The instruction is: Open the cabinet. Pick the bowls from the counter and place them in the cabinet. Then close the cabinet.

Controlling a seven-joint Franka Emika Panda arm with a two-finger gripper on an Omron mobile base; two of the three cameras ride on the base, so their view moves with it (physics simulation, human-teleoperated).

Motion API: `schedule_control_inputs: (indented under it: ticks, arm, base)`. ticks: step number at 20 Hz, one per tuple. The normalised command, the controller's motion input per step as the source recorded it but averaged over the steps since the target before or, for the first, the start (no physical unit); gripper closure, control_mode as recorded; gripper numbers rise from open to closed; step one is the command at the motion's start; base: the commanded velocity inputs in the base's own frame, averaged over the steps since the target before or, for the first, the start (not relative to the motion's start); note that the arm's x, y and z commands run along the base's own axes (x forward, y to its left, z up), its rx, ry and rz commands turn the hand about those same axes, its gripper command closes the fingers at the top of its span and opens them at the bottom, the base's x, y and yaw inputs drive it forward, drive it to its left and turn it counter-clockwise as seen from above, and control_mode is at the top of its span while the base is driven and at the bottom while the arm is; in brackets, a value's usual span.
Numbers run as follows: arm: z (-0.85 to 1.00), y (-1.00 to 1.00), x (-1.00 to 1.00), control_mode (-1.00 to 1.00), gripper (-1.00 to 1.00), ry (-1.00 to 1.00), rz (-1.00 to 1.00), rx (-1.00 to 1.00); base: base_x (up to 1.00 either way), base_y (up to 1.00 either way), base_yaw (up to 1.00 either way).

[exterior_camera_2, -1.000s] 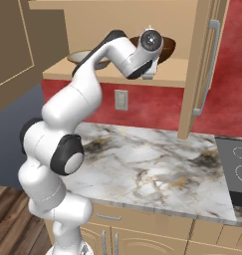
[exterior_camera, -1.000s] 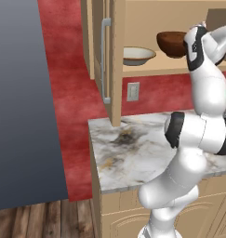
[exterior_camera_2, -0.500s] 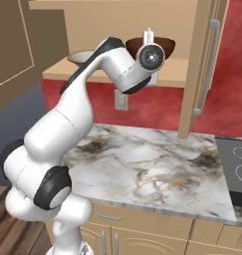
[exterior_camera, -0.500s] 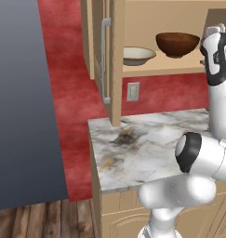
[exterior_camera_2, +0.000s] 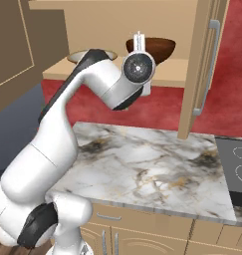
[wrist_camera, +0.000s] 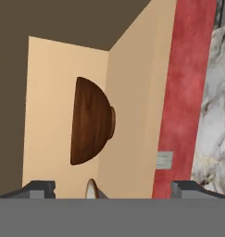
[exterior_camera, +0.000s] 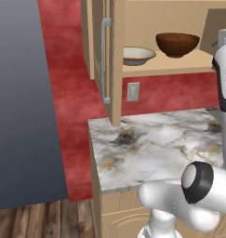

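Bowls, both of them, sit on the lower shelf (exterior_camera: 179, 69) of the tan wooden wall cabinet (exterior_camera_2: 117, 17), whose two panelled doors stand swung open. The deeper glossy dark reddish-brown bowl (exterior_camera: 177, 44) stands upright near the middle of the shelf, well back from its front edge. The shallow wide cream-white bowl with the tan-gold rim (exterior_camera: 137, 55) rests to its left in the left base view, close to the cabinet's side wall, and the two bowls stand apart without touching. In the right base view the brown bowl (exterior_camera_2: 155, 47) shows partly behind the robot's wrist, and the cream bowl (exterior_camera_2: 90, 55) is largely hidden by the white arm.

The left door (exterior_camera: 115, 60) with its long vertical silver bar handle (exterior_camera: 104, 60) is seen edge-on over the back left corner of the white-grey marble counter with brownish veins (exterior_camera: 156, 144). The right door (exterior_camera_2: 202, 64), with its own silver bar handle (exterior_camera_2: 208, 67), hangs above the counter's back right corner, near the dark cooktop (exterior_camera_2: 234, 172). A small wall outlet (exterior_camera: 132, 91) sits on the red wall below the shelf.

The gripper (wrist_camera: 111, 187) is in front of the shelf, pointing into the cabinet, rolled so the brown bowl (wrist_camera: 91, 121) appears on its side. Its two dark fingertips (wrist_camera: 39, 187) stand spread as wide as they go, with nothing between them.
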Motion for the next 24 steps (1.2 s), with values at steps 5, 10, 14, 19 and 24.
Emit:
schedule_control_inputs:
  ticks: [5, 10, 14, 19, 24]
  arm:
    - [0.02, 0.00, -0.83, -1.00, -1.00, 0.00, -0.05, -0.02]
    - [0.00, 0.00, -0.80, -1.00, -1.00, -0.01, -0.08, 0.00]
    - [0.00, 0.00, -0.79, -1.00, -1.00, -0.03, -0.07, 0.00]
    - [0.00, 0.00, -0.70, -1.00, -1.00, -0.05, -0.01, 0.00]
    - [0.00, 0.00, -0.65, -1.00, -1.00, -0.05, 0.00, 0.00]
  base:
    - [0.00, 0.00, 0.00]
    - [0.00, 0.00, 0.00]
    - [0.00, 0.00, 0.00]
    - [0.00, 0.00, 0.00]
    - [0.00, 0.00, 0.00]
